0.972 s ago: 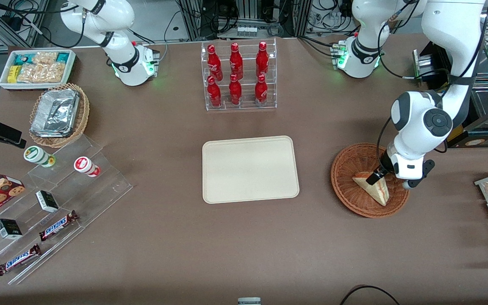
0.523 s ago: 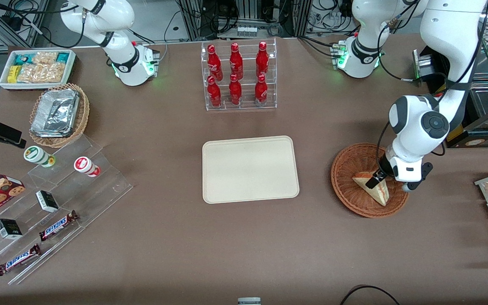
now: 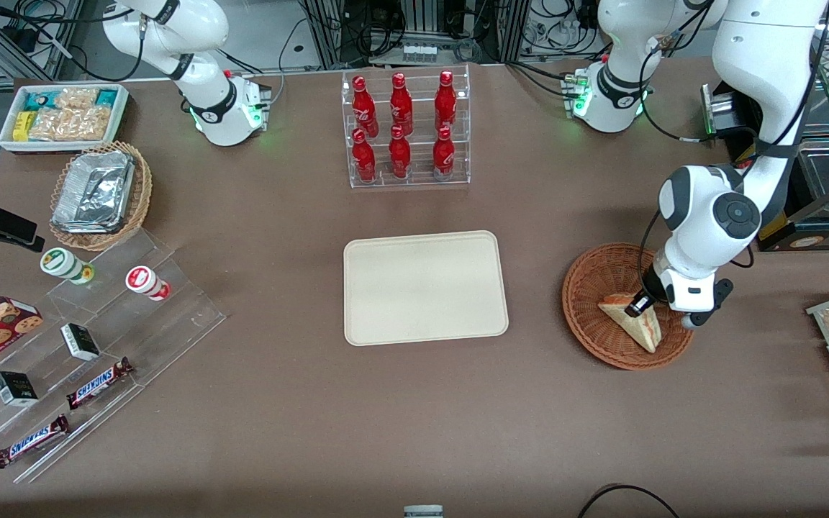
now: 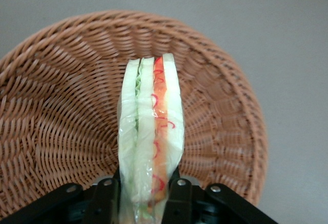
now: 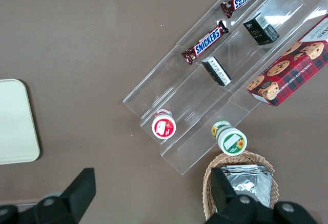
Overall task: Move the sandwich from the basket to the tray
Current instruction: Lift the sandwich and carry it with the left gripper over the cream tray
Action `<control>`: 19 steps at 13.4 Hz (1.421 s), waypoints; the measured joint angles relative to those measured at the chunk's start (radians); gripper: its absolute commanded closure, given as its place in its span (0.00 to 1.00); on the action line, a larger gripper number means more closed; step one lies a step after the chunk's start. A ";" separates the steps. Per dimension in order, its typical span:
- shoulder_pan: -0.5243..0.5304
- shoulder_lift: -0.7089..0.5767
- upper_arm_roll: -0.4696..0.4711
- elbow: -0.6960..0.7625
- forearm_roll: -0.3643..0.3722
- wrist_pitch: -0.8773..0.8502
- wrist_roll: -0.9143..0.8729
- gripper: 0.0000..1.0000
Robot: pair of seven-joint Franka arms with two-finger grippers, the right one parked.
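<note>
The left arm (image 3: 711, 216) is bent down over the basket (image 3: 591, 291), its wrist tilted toward the basket's middle. The gripper (image 3: 639, 305) is lowered into the bowl, and its fingers (image 4: 105, 198) are clamped on the sandwich (image 4: 151, 137), pressed against both bread faces. The sandwich is held inside the basket, filling edge seen end-on. The tray (image 3: 425, 288) is found at the basket's nine o'clock, well apart.
</note>
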 measured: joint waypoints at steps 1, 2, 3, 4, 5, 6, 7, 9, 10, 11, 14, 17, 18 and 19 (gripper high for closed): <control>-0.005 -0.008 -0.002 0.040 0.003 -0.060 0.001 1.00; -0.015 -0.016 -0.005 0.096 0.015 -0.139 0.002 1.00; -0.033 -0.026 -0.007 0.163 0.036 -0.218 0.002 1.00; -0.061 -0.035 -0.008 0.232 0.054 -0.295 0.002 1.00; -0.096 -0.041 -0.009 0.299 0.061 -0.366 0.001 1.00; -0.139 -0.041 -0.010 0.362 0.063 -0.428 0.000 1.00; -0.185 -0.039 -0.011 0.414 0.064 -0.470 -0.002 1.00; -0.285 -0.026 -0.014 0.466 0.071 -0.501 -0.005 1.00; -0.336 -0.011 -0.015 0.474 0.076 -0.502 -0.009 1.00; -0.383 0.009 -0.015 0.481 0.079 -0.501 -0.011 1.00; -0.512 0.091 -0.016 0.512 0.081 -0.496 -0.038 1.00; -0.605 0.196 -0.015 0.581 0.083 -0.493 -0.050 1.00; -0.630 0.237 -0.014 0.607 0.083 -0.483 -0.051 1.00; -0.653 0.277 -0.014 0.629 0.084 -0.463 -0.051 1.00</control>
